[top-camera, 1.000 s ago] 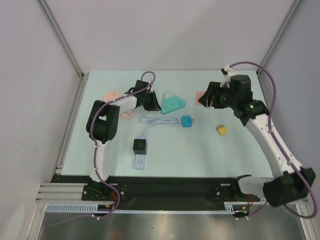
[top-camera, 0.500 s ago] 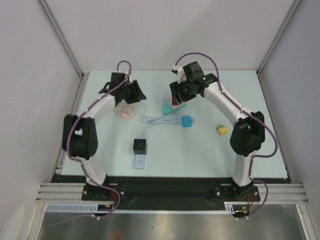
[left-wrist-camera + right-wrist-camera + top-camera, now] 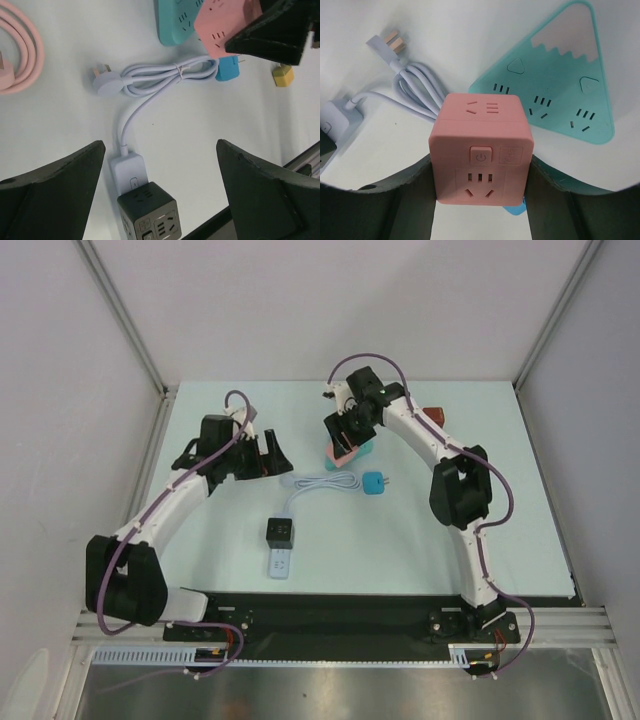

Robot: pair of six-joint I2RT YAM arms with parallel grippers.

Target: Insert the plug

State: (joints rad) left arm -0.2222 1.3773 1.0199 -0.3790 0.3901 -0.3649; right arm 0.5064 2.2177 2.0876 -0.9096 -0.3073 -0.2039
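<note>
Top view first. The left gripper (image 3: 270, 453) hovers left of centre over the mint table (image 3: 520, 530). The right gripper (image 3: 346, 436) is in the upper middle, clamped on a pink cube socket (image 3: 343, 452) that hangs over the teal power strip (image 3: 364, 448). The white plug (image 3: 288, 480) lies flat on the table just below and between the two grippers. Its bundled cable (image 3: 328, 482) stretches right toward a blue adapter (image 3: 374, 483). Lower down there's a black cube socket (image 3: 280, 531) sitting against a white block (image 3: 280, 563).

Left wrist cam: the fingers (image 3: 50, 195) are spread wide with nothing between them, so that pincer is released. The white plug (image 3: 105, 82) is upper left of centre, prongs pointing up-left. A pink coiled cable (image 3: 22, 55) sits at the left edge, and a yellow adapter (image 3: 282, 76) sits at the right edge near the blue one.

Right wrist cam: the pink cube socket (image 3: 480, 130) fills the middle, squeezed on both sides by the fingers (image 3: 405, 200), with its power button and socket face toward the lens. The white plug (image 3: 387, 42) is in the upper left, apart from the cube. The teal power strip (image 3: 560, 85) is in the upper right.
</note>
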